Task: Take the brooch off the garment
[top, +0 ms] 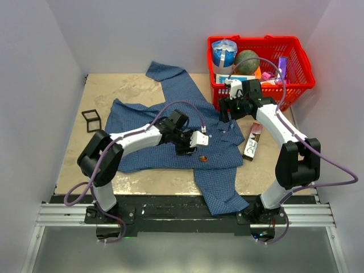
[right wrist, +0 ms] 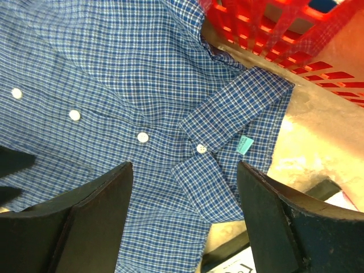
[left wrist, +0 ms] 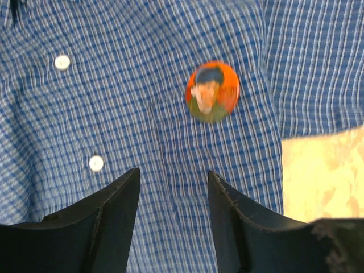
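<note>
Brooch (left wrist: 212,91) sits pinned to the blue checked garment (top: 142,116) on the bench (top: 114,91), just beside the left fingers (left wrist: 114,216), parted and empty. Right fingers (right wrist: 91,216) gape wide above the collar (right wrist: 227,114), empty.

The top view looks down on the whole table (top: 114,85) from behind; both wrist views hang close over the shirt (top: 136,116).

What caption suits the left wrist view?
Left hand open over the blue checked shirt, the orange brooch pinned just beyond it.
</note>
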